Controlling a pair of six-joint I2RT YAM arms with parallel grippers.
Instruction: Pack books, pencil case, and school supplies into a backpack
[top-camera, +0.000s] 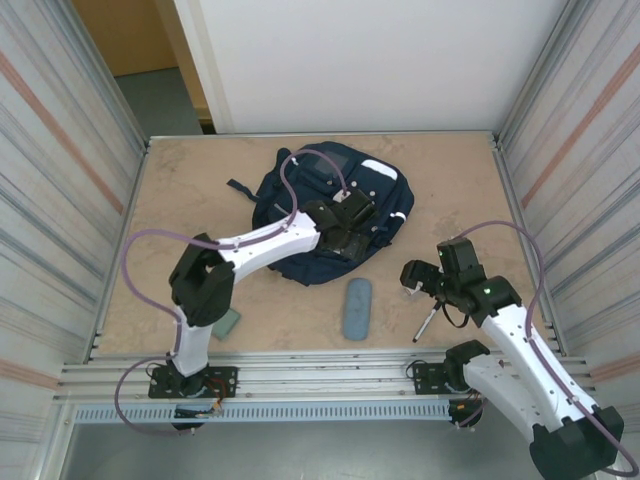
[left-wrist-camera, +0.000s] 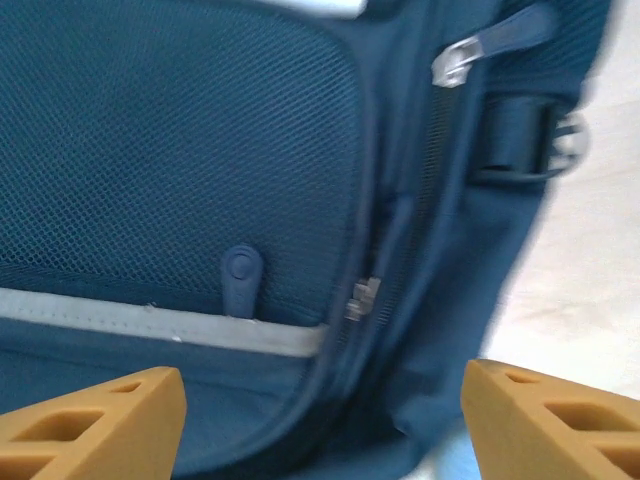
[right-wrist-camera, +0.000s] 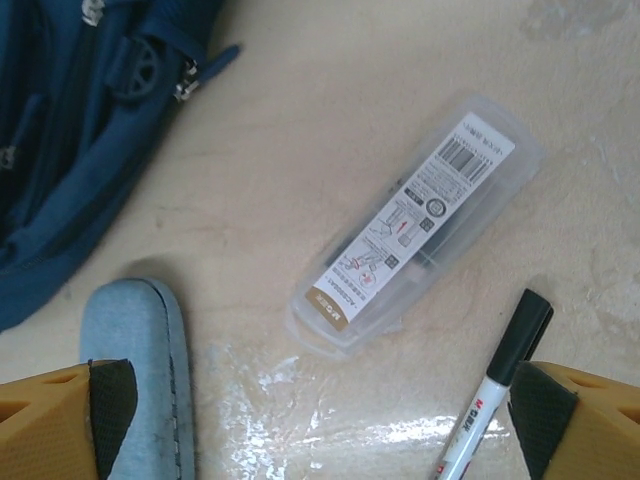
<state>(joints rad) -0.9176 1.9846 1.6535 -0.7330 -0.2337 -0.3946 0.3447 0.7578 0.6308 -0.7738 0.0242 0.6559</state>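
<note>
Seen from above, a navy backpack (top-camera: 375, 200) lies flat in the middle of a table (top-camera: 200, 190), with two robot arms reaching in from the near edge. The left gripper (top-camera: 345, 228) hangs over the backpack's front, probably placed there to work a zip or pocket. In the left wrist view its orange fingers (left-wrist-camera: 160, 430) stand wide apart with only fabric between them, so it is released and holds nothing. Beneath it are a mesh pocket (left-wrist-camera: 180, 130), a grey stripe (left-wrist-camera: 150, 322) and a zip (left-wrist-camera: 425, 200) that looks closed along the stretch in view, though blur softens it.

The right gripper (top-camera: 413, 280) hovers low over the loose supplies with its jaws spread wide and empty, most likely lining up a pick. Under it on the table lie a clear box (right-wrist-camera: 415, 235) with a printed label, a black marker (right-wrist-camera: 495, 385) just beside the box, and the blue-grey pencil case (right-wrist-camera: 140, 340) — apart from both, near the backpack's edge. A grey-green pad (top-camera: 227, 323) sits close by the left arm, which may overlap part of it.

The inside of the backpack is hidden, the marker's lower end is cut off by the frame — and the box's contents are too hazy to name
</note>
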